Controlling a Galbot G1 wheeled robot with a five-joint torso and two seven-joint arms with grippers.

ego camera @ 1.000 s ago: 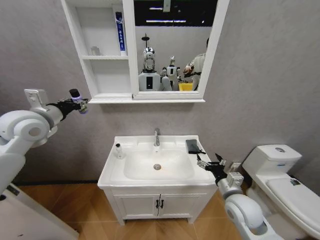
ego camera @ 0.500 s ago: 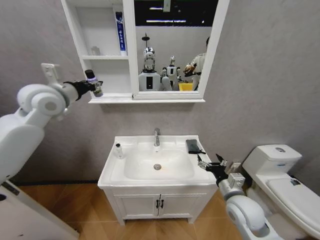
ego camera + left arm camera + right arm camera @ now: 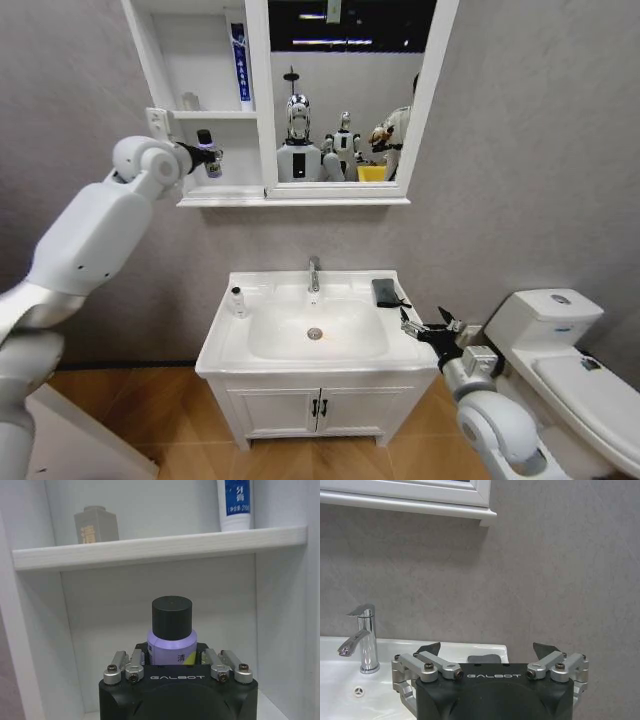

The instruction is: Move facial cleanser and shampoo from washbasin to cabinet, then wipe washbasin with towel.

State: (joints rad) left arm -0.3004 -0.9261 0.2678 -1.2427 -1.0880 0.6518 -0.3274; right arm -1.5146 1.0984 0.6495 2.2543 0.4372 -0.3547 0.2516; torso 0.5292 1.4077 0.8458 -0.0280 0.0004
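My left gripper point(image 3: 205, 160) is shut on a purple bottle with a black cap point(image 3: 207, 152), holding it upright at the mouth of the lowest shelf of the cabinet point(image 3: 215, 196). I cannot tell whether this bottle point(image 3: 171, 630) is the shampoo or the facial cleanser. A blue-and-white tube point(image 3: 240, 62) stands on the shelf above. A small white bottle with a dark cap point(image 3: 238, 300) stands on the left rim of the washbasin point(image 3: 225, 345). The dark towel point(image 3: 388, 292) lies on the right rim. Just off that corner, my right gripper point(image 3: 420, 323) hangs open and holds nothing.
A chrome tap point(image 3: 314, 273) stands behind the bowl. A grey jar point(image 3: 95, 526) sits on the shelf beside the tube. The mirror panel point(image 3: 345, 95) is right of the shelves. A white toilet point(image 3: 570, 350) stands to the right, and a low two-door cupboard point(image 3: 318, 408) is under the basin.
My left arm has risen and swung right, carrying the purple bottle from beside the cabinet to the mouth of its lowest shelf. The right gripper has barely moved.
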